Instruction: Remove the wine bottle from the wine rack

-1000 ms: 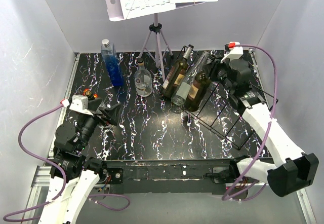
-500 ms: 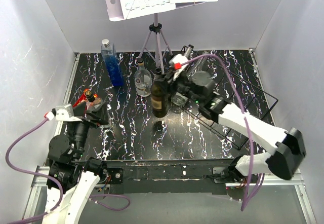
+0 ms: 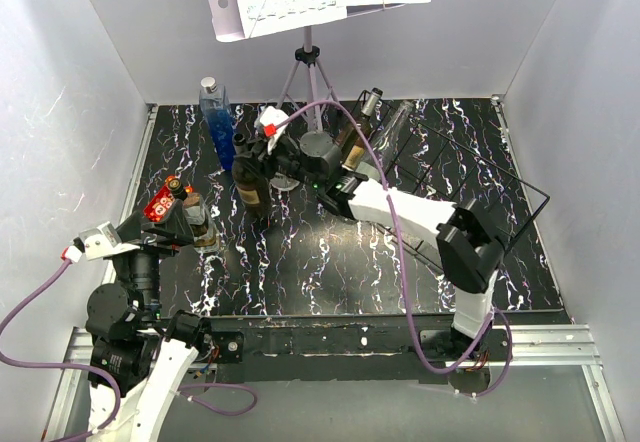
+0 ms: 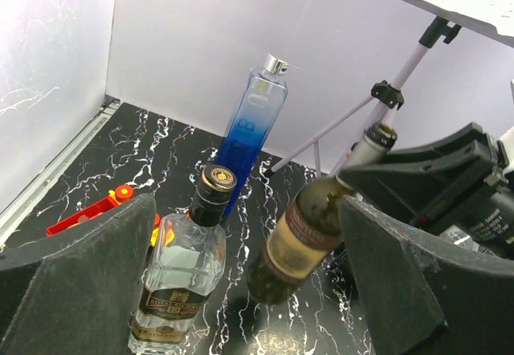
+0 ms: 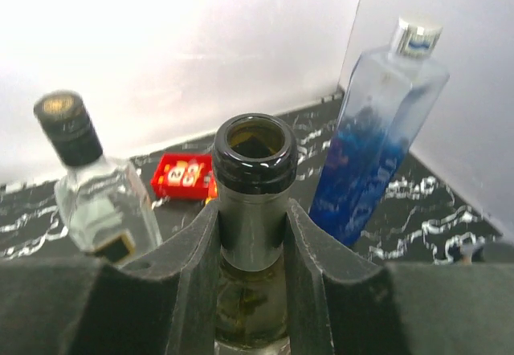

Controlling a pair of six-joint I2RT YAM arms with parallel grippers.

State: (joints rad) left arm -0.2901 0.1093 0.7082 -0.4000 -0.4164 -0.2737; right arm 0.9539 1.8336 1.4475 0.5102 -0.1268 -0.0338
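My right gripper point(image 3: 256, 155) is shut on the neck of a dark wine bottle point(image 3: 250, 180) with a tan label. It holds the bottle tilted over the left middle of the table, well away from the black wire wine rack point(image 3: 490, 224) at the right. The right wrist view shows the open bottle mouth point(image 5: 254, 148) between my fingers point(image 5: 201, 267). In the left wrist view the wine bottle point(image 4: 299, 242) hangs just above the table. My left gripper point(image 3: 185, 224) is open beside a clear black-capped bottle point(image 4: 181, 267).
Two more bottles point(image 3: 358, 134) lean on the rack's far end. A tall blue bottle point(image 3: 220, 122) and a round clear bottle point(image 3: 285, 172) stand at the back. A red box point(image 3: 160, 204) lies at the left. A grey music stand tripod point(image 3: 310, 72) stands behind.
My right gripper has carried the wine bottle from the rack leftward across the table. My left arm has drawn back toward the near left, beside the clear bottle.
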